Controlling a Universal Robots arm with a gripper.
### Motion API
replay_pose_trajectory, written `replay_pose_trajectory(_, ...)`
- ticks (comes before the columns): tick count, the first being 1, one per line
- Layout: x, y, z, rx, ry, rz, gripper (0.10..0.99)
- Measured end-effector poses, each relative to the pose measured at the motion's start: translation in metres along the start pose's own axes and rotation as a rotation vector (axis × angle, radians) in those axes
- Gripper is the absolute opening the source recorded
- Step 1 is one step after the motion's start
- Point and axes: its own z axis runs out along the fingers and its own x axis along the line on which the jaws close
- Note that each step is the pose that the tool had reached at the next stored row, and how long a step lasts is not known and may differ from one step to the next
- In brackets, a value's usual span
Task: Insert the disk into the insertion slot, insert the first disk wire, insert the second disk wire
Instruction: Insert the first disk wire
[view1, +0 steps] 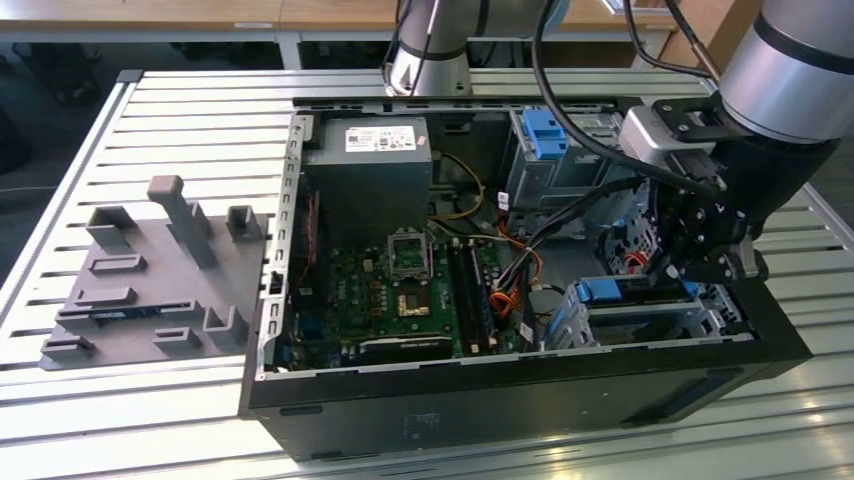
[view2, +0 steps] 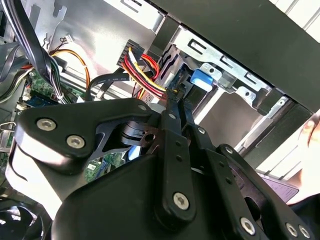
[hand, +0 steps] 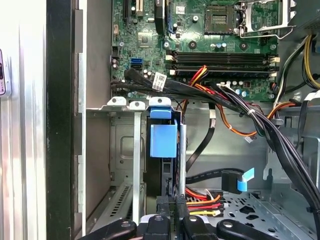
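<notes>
Gripper (hand: 170, 202) pinched shut on red-yellow wire plug (view2: 171, 91), right at the end of the disk (hand: 163, 140).
The disk sits on edge inside the slot (hand: 122, 150), in the case (view1: 534, 400) near corner at the exterior view's right. Long axis runs straight on from the fingertips, blue tab end pointing away toward the board (hand: 200, 30). Can't tell if the plug is seated.
</notes>
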Motion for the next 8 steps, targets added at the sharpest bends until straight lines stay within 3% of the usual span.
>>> replay_pose_trajectory(8,-0.0001,0.0001,0.0022,0.0,-0.0015,0.0,0.176)
